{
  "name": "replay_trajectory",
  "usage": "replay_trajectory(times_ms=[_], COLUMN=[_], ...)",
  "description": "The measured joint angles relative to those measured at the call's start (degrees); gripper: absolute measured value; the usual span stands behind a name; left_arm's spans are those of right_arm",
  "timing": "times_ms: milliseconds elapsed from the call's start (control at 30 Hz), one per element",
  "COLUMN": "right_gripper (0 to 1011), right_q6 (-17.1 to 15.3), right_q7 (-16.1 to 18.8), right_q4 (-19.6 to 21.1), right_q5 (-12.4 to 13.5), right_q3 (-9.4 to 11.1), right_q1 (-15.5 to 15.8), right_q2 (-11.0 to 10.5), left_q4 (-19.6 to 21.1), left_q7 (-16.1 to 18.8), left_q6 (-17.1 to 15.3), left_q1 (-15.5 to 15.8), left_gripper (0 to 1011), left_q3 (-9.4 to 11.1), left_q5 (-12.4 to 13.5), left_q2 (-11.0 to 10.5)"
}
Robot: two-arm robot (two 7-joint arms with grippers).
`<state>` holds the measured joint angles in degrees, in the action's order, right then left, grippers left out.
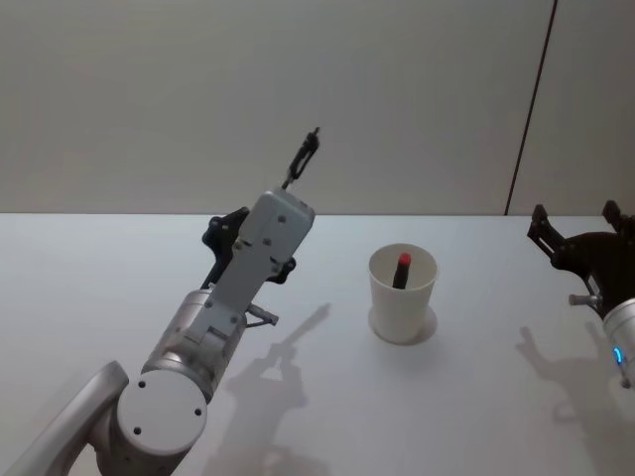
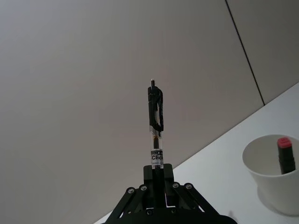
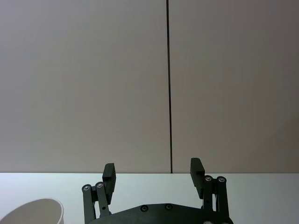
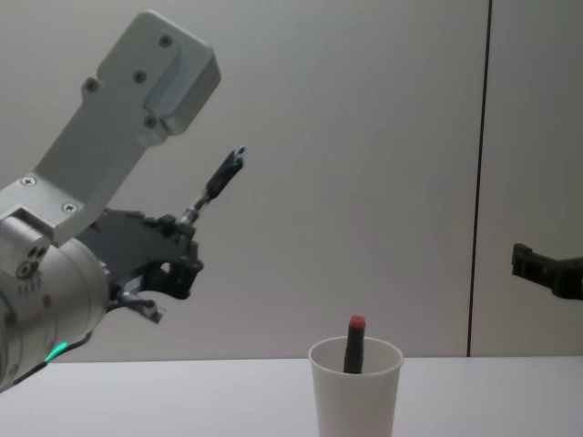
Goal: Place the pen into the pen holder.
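Transport is the step in hand: the left gripper [image 2: 158, 171], pinched on a black click pen [image 2: 156, 116], holds it high, clip end up, left of the white paper-cup pen holder [image 1: 399, 315] (a red-capped marker [image 1: 403, 266] already stands inside). Next, I judge, it must swing over the rim and tip the pen down. The right gripper [image 3: 153, 168] idles at right, fingers spread.
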<state>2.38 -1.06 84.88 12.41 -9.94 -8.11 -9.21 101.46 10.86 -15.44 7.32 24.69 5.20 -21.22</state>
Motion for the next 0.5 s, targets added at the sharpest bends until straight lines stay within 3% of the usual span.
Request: replay_trajectory(times_ms=[500], right_gripper=[1001], right_q6=[0.0], right_q7=[0.0], right_q4=[0.0], right_q5=[0.0], right_q3=[0.0], right_q1=[0.0], right_q2=[0.0], left_q4=[-5.82], left_q7=[-9.45], left_q6=[15.76], left_q1=[2.65], left_gripper=[135], left_q3=[-0.73], left_q5=[-0.48], left_q2=[0.82])
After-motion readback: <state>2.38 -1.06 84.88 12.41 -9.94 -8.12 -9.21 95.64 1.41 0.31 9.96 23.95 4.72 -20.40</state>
